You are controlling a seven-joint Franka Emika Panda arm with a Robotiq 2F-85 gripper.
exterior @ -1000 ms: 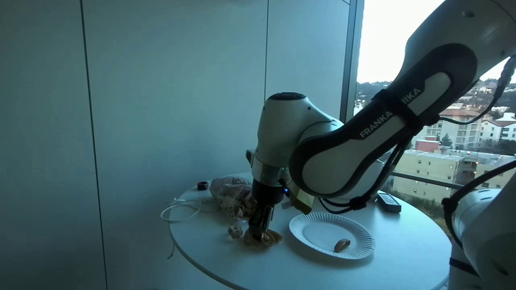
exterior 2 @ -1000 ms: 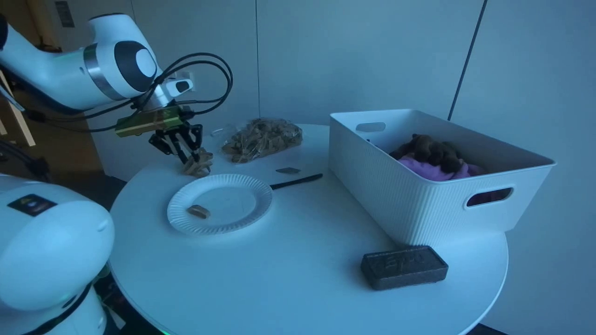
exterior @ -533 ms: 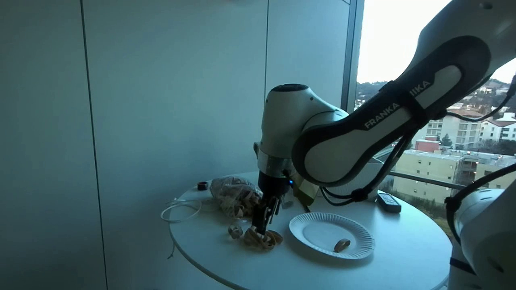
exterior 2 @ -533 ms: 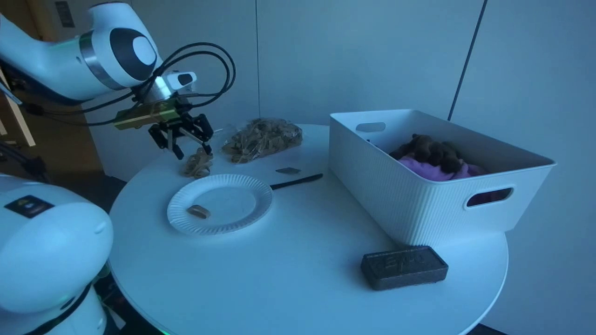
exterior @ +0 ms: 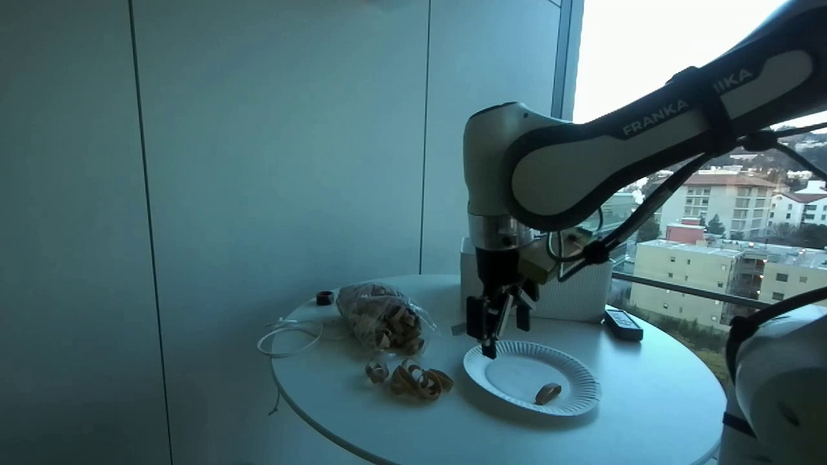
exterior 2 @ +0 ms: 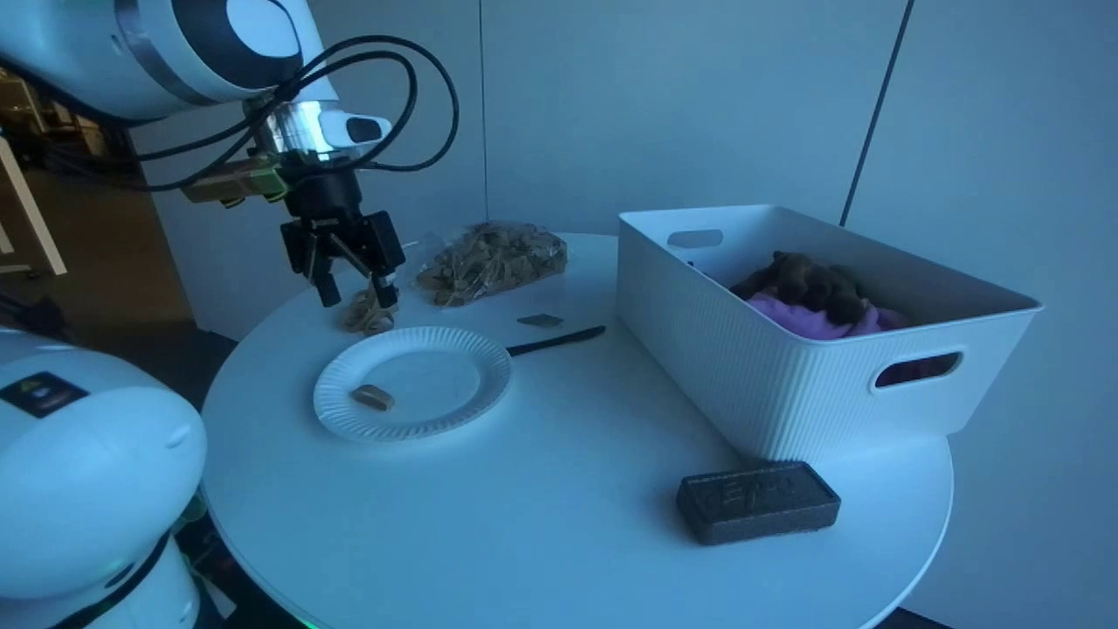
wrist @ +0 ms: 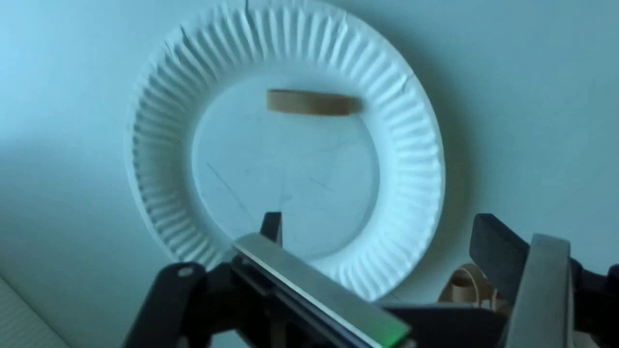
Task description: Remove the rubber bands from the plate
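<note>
Black and spread wide with nothing held, the gripper (exterior 2: 358, 295) is moving off the pile of bands (exterior: 423, 381) on the table (exterior 2: 559, 507) and heading toward the paper plate (wrist: 411, 164), where one rubber band (wrist: 309, 103) is still lying, probably leaving just one more pickup

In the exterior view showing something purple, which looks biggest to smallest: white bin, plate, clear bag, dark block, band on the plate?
1. White bin
2. Plate
3. Clear bag and dark block: too alike to rank; the block is nearer the camera
4. Band on the plate
</note>
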